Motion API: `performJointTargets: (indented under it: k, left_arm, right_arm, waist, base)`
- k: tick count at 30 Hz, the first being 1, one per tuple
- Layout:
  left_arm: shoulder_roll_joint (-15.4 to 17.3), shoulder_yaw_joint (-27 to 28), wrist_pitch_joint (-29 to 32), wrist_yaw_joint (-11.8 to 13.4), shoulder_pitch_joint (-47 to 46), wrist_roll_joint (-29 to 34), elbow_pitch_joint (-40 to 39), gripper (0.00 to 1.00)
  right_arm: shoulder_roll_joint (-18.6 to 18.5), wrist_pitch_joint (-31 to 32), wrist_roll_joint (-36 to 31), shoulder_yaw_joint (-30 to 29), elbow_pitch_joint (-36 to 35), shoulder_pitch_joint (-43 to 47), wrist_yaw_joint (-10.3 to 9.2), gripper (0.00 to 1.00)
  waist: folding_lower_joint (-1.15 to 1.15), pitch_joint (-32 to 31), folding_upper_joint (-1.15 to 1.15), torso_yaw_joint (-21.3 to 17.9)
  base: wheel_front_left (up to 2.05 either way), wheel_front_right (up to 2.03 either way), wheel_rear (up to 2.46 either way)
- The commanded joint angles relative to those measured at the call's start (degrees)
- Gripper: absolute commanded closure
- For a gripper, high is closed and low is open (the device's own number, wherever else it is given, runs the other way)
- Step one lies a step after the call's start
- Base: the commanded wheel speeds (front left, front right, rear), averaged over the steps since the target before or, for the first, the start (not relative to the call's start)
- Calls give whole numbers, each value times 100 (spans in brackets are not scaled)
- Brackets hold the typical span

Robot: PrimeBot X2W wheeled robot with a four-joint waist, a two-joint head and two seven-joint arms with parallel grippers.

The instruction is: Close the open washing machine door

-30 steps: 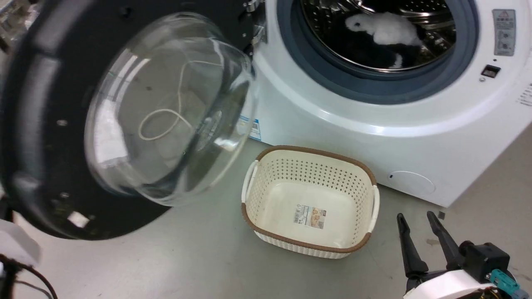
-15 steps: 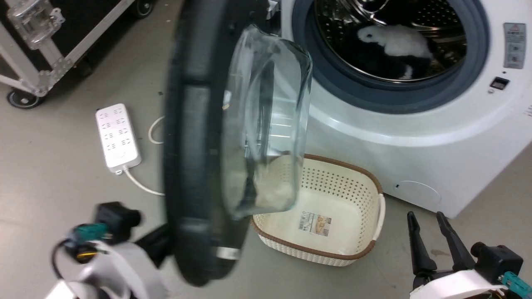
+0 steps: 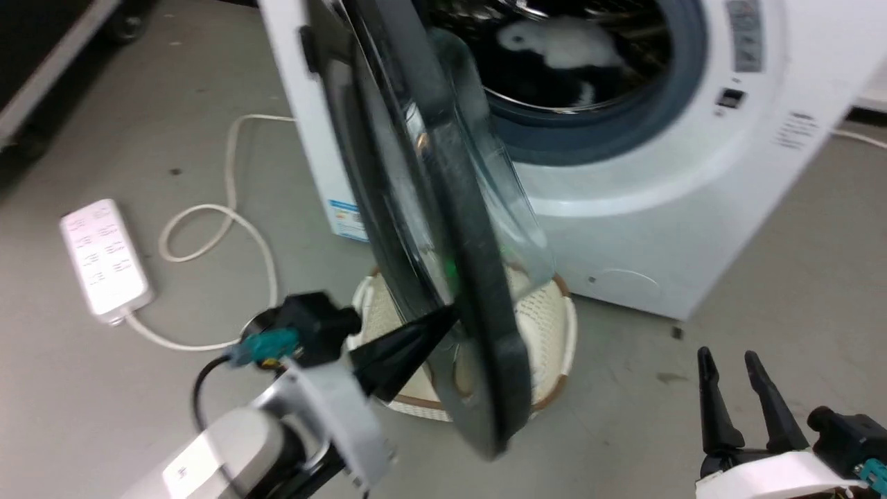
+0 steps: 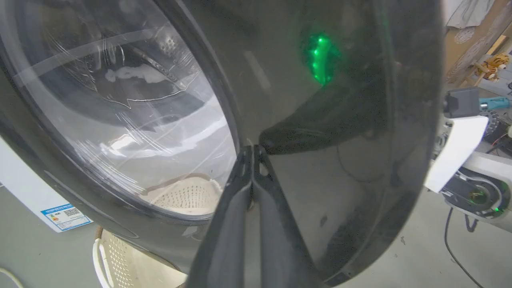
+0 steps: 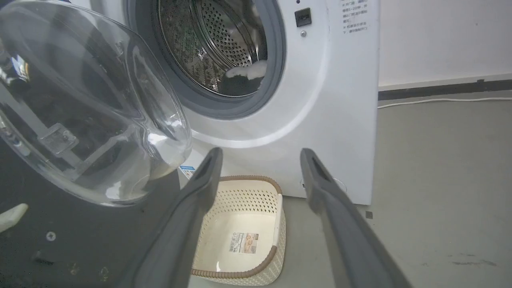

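Note:
The washing machine door (image 3: 478, 277), round and glossy black with a bulging clear glass bowl, stands partly open and nearly edge-on in front of the white washing machine (image 3: 658, 229). My left gripper (image 3: 447, 315) is shut with nothing in it, and its joined tips press on the door's outer black face (image 4: 320, 120). In the left wrist view the gripper (image 4: 253, 150) touches the gloss beside the glass. My right gripper (image 3: 734, 360) hangs open at the lower right, apart from the door. From the right wrist, the open gripper (image 5: 260, 154) faces the glass bowl (image 5: 92, 104) and the drum.
A cream basket (image 3: 565, 326) with a brown rim sits on the floor under the door's swing, also seen as the basket (image 5: 240, 224). White and black laundry (image 3: 561, 41) lies in the drum. A white power strip (image 3: 104, 260) and its cable (image 3: 229, 222) lie left.
The door has swung from wide open to nearly edge-on, toward the machine, with my left gripper following against its outer face. The head camera has shifted; the right gripper has moved a little too.

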Motion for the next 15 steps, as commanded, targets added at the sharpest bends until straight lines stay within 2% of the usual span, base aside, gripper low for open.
performJointTargets:
  k: [1,4,10,11,15]
  left_arm:
    - [-110,-175,-77,-50,-268,-108,122,100]
    - [-395,-404,-177,-67,-699,-138,530,100]
    - [-1137,-461,-347,-12,-1468,104,1544,100]
    - [-1489,-486,-385,34,-1838,212,2136,100]
    - [-1887,-490,-459,89,-2256,303,2922,100]
  right_arm:
    - [-4,-63,92,-21,12,-82,5,0]
    - [-4,-96,187,-62,-1,-101,6,0]
    - [-4,-96,273,-98,-77,-167,6,0]
    - [-4,-96,312,-104,-105,-182,6,0]
    - [-4,-96,350,-104,-129,-182,6,0]
  waist:
    - [0,124,0,-327]
    - [0,214,0,-625]
    - [0,373,0,-1195]
    - [0,426,0,-1388]
    - [0,458,0,-1543]
  base:
    - [0,0,0]
    - [0,0,0]
    - [0,0,0]
    - [0,0,0]
    - [0,0,0]
